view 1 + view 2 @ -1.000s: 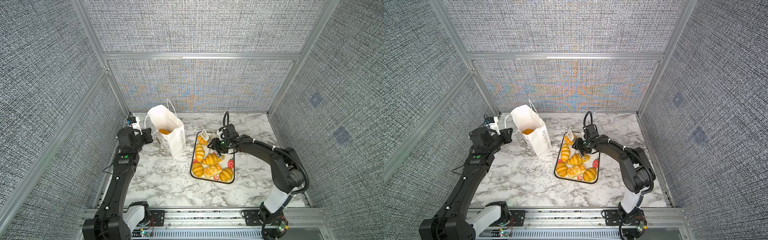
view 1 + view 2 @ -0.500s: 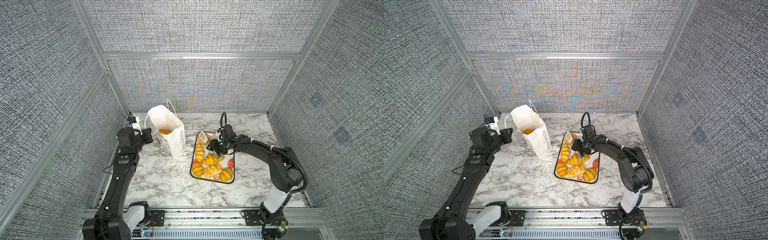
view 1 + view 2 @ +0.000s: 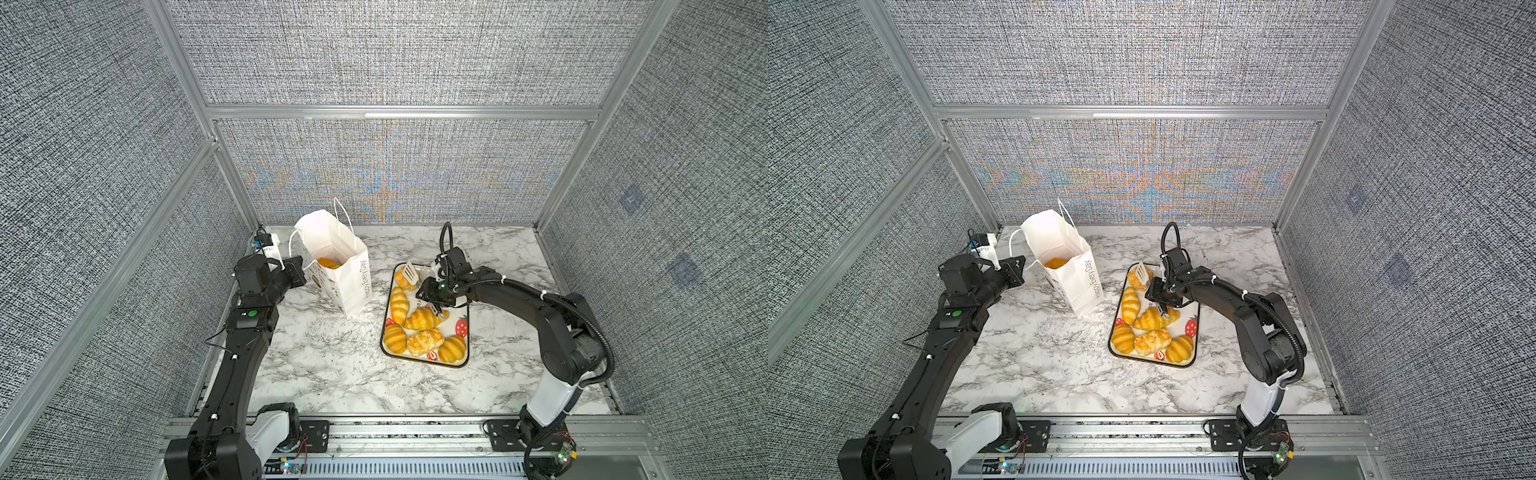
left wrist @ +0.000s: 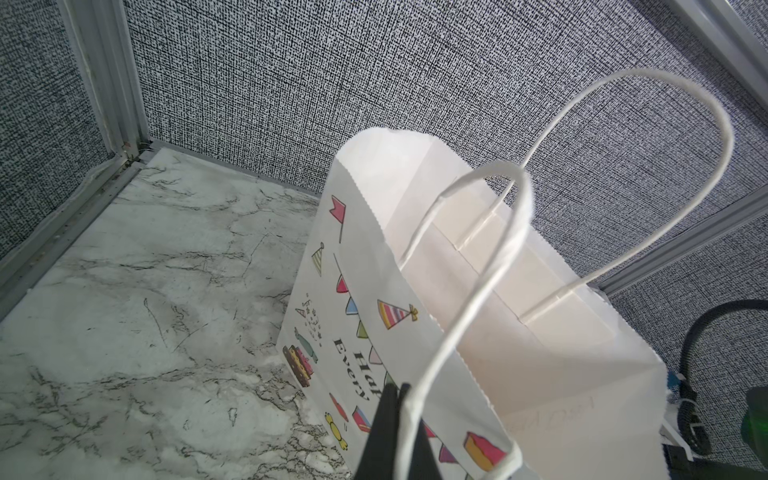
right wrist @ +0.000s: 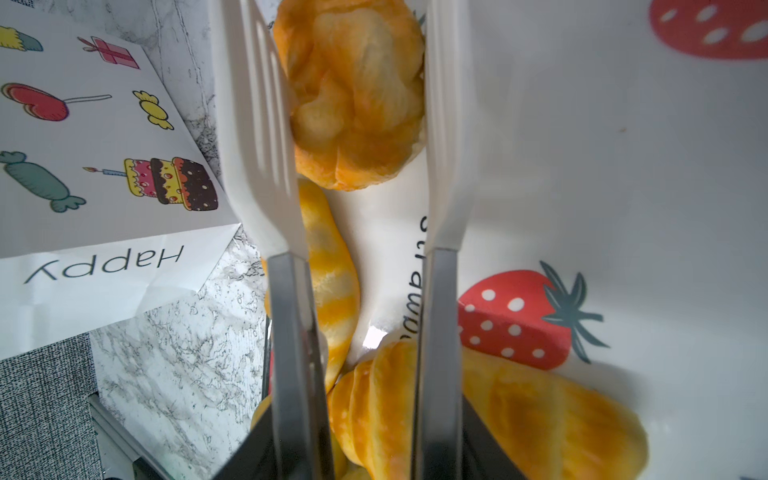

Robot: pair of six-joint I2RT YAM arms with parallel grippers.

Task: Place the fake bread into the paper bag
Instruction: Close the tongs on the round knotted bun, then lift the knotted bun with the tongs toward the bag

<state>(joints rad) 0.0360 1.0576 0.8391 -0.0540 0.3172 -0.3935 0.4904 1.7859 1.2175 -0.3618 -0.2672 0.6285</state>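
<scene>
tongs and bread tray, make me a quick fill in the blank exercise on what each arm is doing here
1. The right gripper holds white ____, whose two tips sit either side of a pastry.
2. The left gripper is shut on the bag by its cord ____.
3. The tray under the pastries is printed with red ____.

Missing words: tongs; handle; strawberries

Marble-patterned table [image 3: 332, 374], paper bag [image 3: 345, 282] standing at back left, strawberry-printed tray [image 3: 461, 327] near it
</scene>
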